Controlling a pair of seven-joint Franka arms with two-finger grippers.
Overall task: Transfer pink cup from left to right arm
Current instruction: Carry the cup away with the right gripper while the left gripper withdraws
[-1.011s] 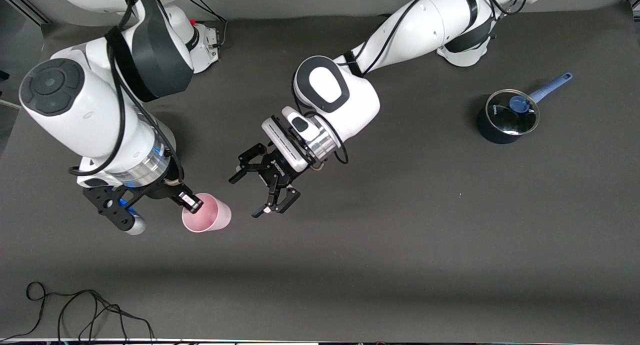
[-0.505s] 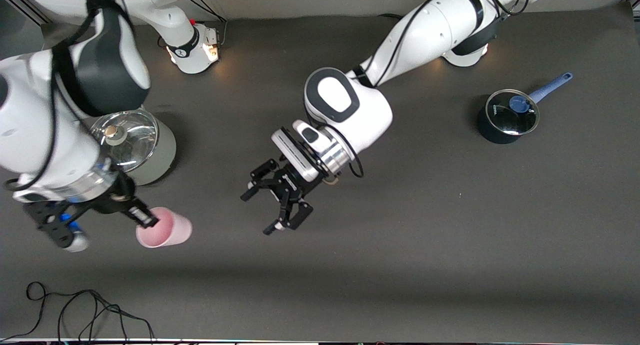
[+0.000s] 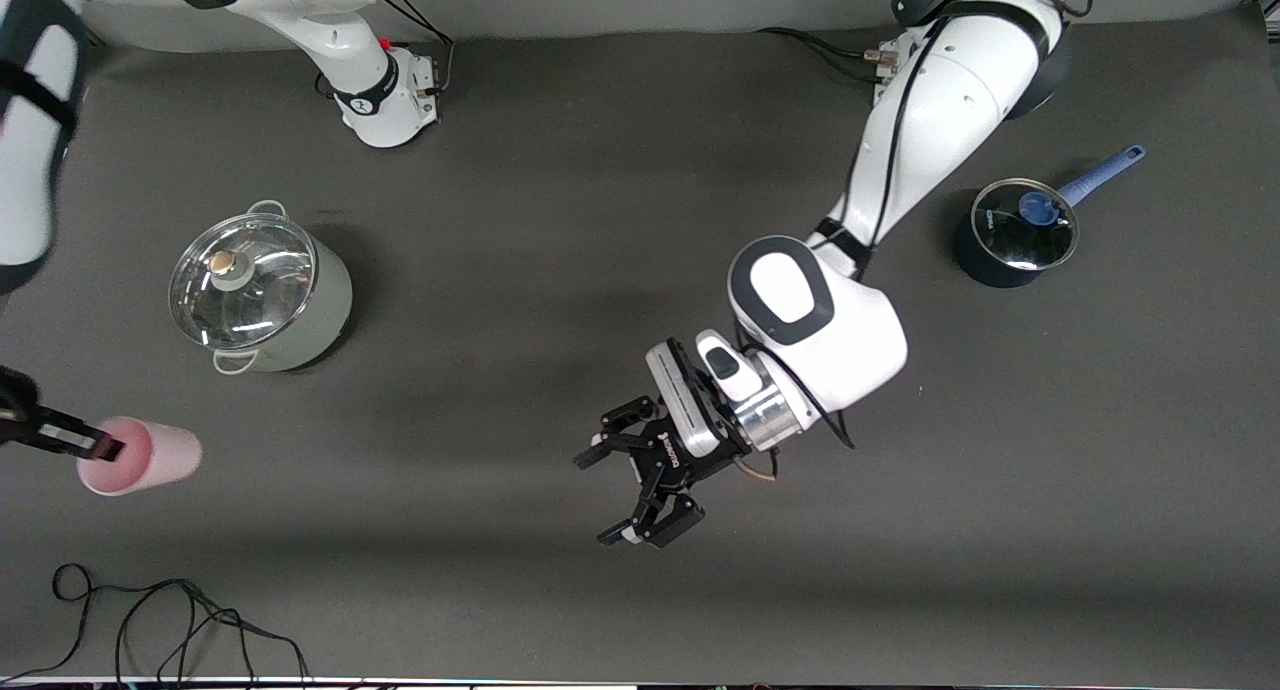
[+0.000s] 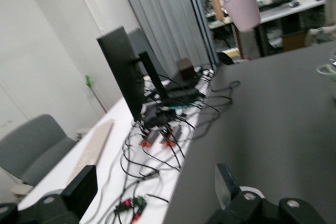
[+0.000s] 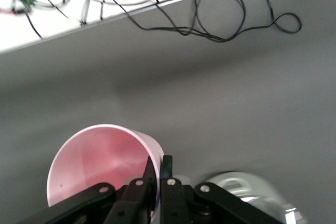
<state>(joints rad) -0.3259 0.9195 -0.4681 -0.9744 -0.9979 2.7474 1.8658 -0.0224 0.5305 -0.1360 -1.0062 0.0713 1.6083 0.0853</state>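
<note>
Right claw (image 5: pixel 157 182) pinches the rim wall of the pink cup (image 3: pixel 140 455), one slim jaw inside the mouth and one outside, closed tight on the wall; the right wrist view shows the cup's pink inside (image 5: pixel 100 163) just at the jaws. The cup hangs in the air over the right arm's end of the worktop (image 3: pixel 900 530), at the very edge of the front view, mouth turned sideways toward the claw, and most of the claw body is cut off by that edge. Left claw (image 3: pixel 640 490) is over the middle of the worktop, linkage fingers spread wide apart, holding nothing, well apart from the cup. From the left wrist view the cup (image 4: pixel 241 10) shows small and far off, up above the worktop edge. A grey lidded pot (image 3: pixel 262 300) with glass lid stands on the worktop toward the right arm's end, farther from the front camera than the cup. A small dark saucepan (image 3: pixel 1010 238) with blue handle and glass lid stands toward the left arm's end. A loose black cable (image 3: pixel 180 620) lies near the front edge.
</note>
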